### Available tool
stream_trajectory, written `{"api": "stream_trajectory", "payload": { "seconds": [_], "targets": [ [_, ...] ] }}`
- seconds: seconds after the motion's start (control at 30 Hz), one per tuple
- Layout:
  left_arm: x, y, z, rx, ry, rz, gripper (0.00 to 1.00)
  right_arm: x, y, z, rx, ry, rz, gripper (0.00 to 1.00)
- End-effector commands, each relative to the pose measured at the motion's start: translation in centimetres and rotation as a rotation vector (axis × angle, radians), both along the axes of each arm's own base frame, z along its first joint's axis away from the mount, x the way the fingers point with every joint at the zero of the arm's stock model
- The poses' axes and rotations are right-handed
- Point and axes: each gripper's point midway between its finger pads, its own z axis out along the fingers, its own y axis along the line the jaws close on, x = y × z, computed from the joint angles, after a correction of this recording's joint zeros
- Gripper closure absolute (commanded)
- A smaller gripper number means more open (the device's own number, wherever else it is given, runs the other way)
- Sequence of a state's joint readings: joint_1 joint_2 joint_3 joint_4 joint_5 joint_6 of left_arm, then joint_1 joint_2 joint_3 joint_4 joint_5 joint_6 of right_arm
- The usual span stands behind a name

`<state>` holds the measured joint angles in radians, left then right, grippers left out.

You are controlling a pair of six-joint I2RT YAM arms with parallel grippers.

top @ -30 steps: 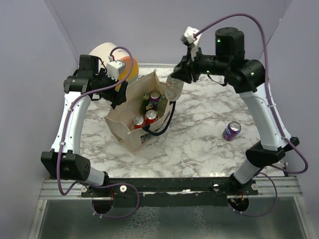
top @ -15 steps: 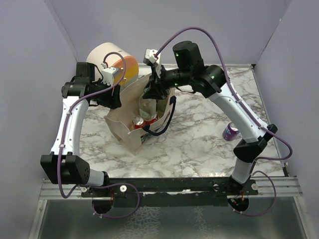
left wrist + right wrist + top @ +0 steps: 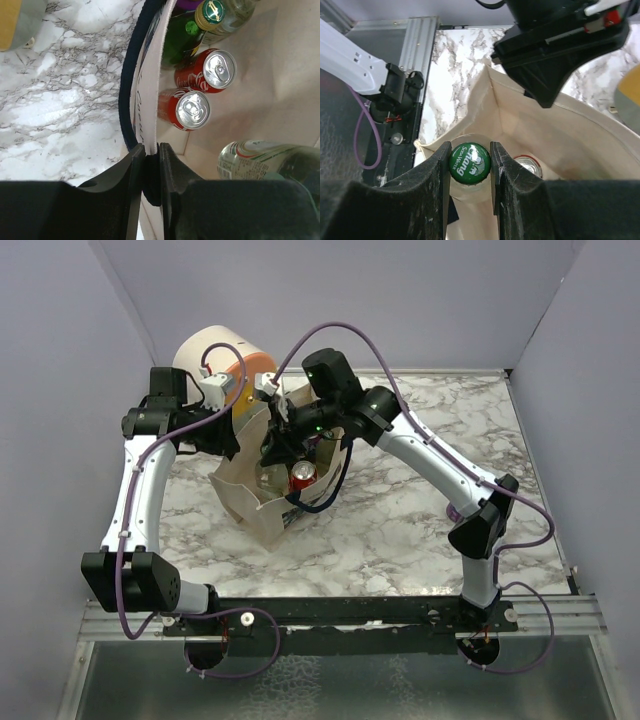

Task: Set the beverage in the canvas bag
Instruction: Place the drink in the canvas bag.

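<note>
Right gripper [image 3: 470,159] is clamped on the green-capped bottle [image 3: 469,164] over the canvas bag [image 3: 560,131], left gripper [image 3: 150,167] pinching its rim; I'm mid-placement, so next I lower and release.

Green-capped clear bottle [image 3: 470,162] upright inside open beige, navy-handled canvas bag [image 3: 243,498].

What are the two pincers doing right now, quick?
Left pincer: closed, pinching the rim of the canvas bag.
Right pincer: closed, holding the green-capped bottle by its cap.
</note>
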<state>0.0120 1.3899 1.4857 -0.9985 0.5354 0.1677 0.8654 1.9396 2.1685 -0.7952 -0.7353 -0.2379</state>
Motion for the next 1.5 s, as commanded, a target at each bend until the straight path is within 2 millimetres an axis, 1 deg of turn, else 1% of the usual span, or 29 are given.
{"api": "stream_trajectory", "payload": {
  "seconds": [0.0,0.1,0.17,0.2,0.47,0.7,0.93,1.2,1.47],
  "targets": [
    [-0.2,-0.4,1.1,-0.032,-0.047,-0.011,0.83,-2.5,1.6,4.5,0.175,-0.044,0.128,0.99],
    [-0.1,-0.4,1.1,-0.035,-0.048,-0.007,0.9,-3.2,1.7,3.4,0.163,-0.01,0.15,0.99],
    [0.0,-0.3,1.1,-0.039,-0.049,0.0,0.98,-3.3,1.8,2.5,0.153,0.002,0.153,0.99],
    [0.1,-0.3,1.1,-0.042,-0.047,0.004,1.0,-3.3,1.8,2.1,0.15,0.003,0.154,0.99],
    [0.4,0.0,1.4,-0.059,-0.055,0.014,1.0,-2.2,2.2,-1.3,0.1,-0.005,0.129,0.99],
    [0.3,0.0,1.2,-0.06,-0.055,0.01,1.0,-1.1,2.0,-3.8,0.042,-0.041,0.089,0.99],
    [0.6,0.3,1.6,-0.063,-0.07,0.015,1.0,-0.1,1.9,-6.7,-0.031,-0.055,0.069,0.99],
    [0.7,0.3,1.9,-0.075,-0.075,0.012,1.0,0.7,2.0,-9.4,-0.095,-0.047,0.052,0.99],
    [0.8,0.2,1.8,-0.076,-0.075,0.0,1.0,1.5,1.6,-12.0,-0.16,-0.062,0.041,0.99]
  ]
}}
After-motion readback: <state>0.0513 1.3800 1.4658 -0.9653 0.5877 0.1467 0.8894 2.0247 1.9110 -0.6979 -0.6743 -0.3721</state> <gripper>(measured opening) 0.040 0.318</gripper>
